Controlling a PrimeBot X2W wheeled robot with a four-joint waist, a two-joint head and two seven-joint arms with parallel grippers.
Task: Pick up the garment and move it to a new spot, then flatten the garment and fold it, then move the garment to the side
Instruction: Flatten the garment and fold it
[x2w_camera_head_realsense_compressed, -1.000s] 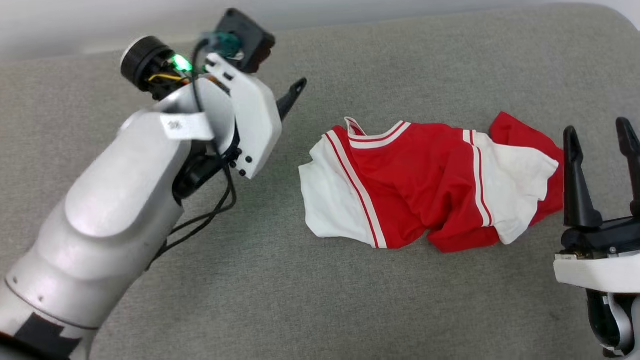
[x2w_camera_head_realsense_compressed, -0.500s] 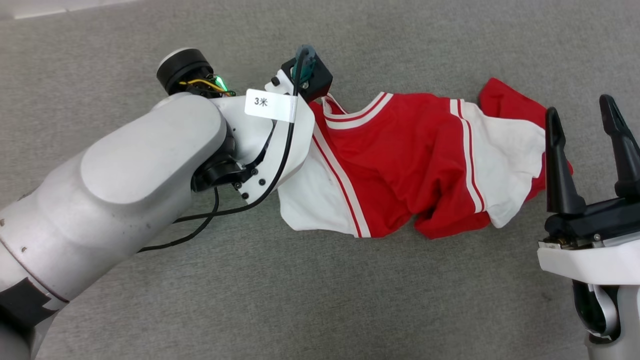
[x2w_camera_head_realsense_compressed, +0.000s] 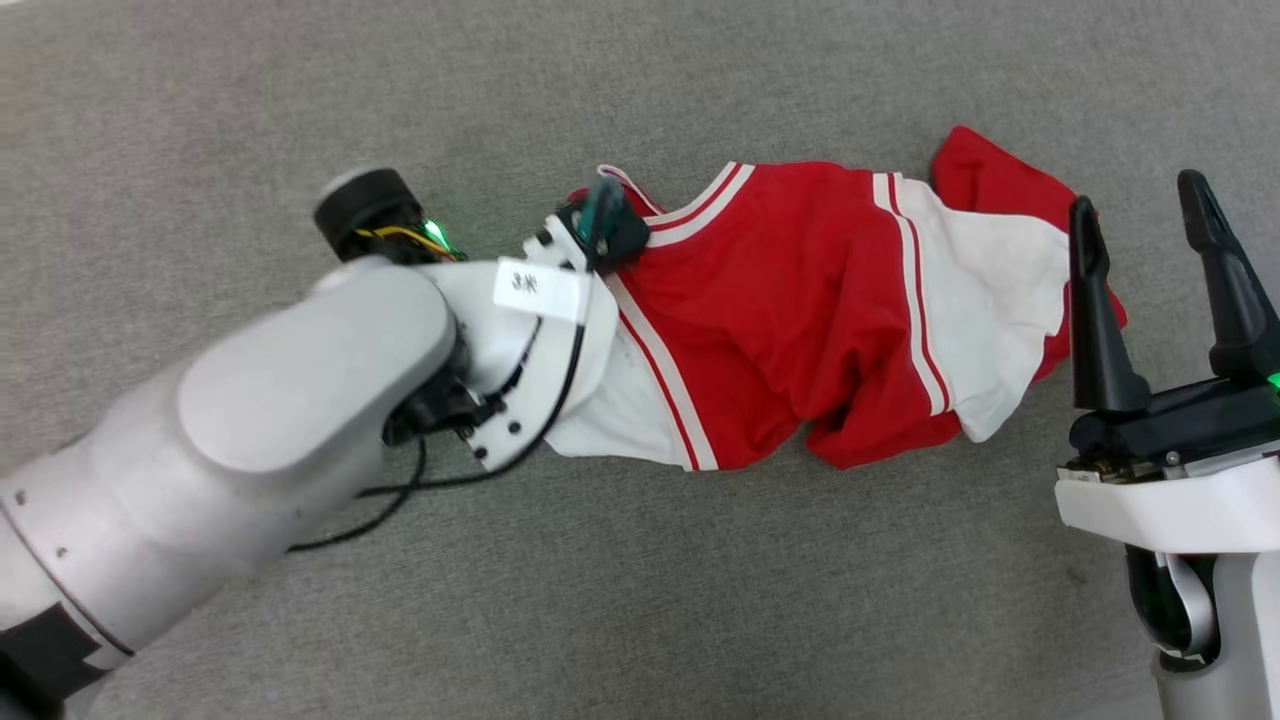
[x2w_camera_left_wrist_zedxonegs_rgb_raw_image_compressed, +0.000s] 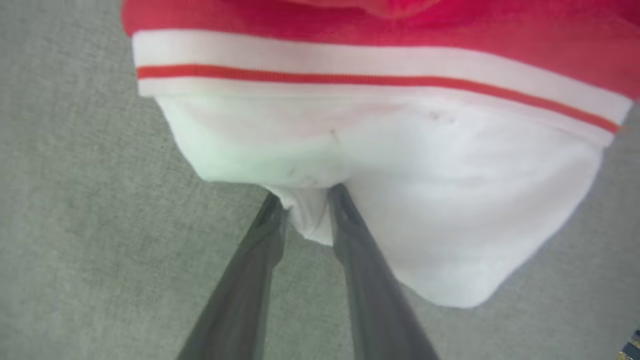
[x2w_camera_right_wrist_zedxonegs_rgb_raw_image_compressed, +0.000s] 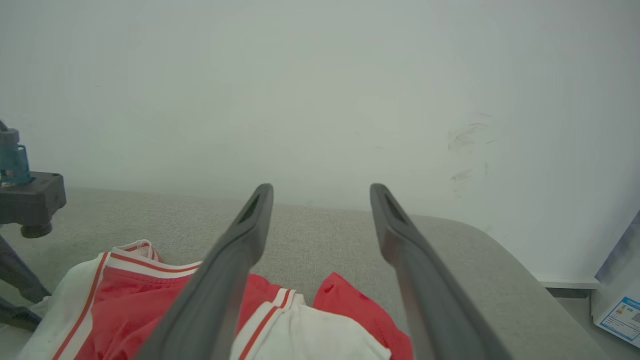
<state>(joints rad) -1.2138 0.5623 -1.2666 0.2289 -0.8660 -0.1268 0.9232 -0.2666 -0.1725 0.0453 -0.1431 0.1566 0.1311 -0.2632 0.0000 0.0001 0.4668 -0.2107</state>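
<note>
Where the pale left arm (x2w_camera_head_realsense_compressed: 300, 400) reaches in from the near left, its wrist covers the left edge of the garment (x2w_camera_head_realsense_compressed: 790, 320), and the left end effector (x2w_camera_left_wrist_zedxonegs_rgb_raw_image_compressed: 305, 200) pinches a fold of the white sleeve (x2w_camera_left_wrist_zedxonegs_rgb_raw_image_compressed: 400, 200) between its fingertips. The garment lies crumpled on the grey fabric surface (x2w_camera_head_realsense_compressed: 640, 600), neckline (x2w_camera_head_realsense_compressed: 700, 205) toward the far side, red body in the middle, second white sleeve (x2w_camera_head_realsense_compressed: 1000, 330) at its right. At that sleeve's right edge, the right end effector (x2w_camera_head_realsense_compressed: 1138, 195) hovers, fingers spread wide, holding nothing.
</note>
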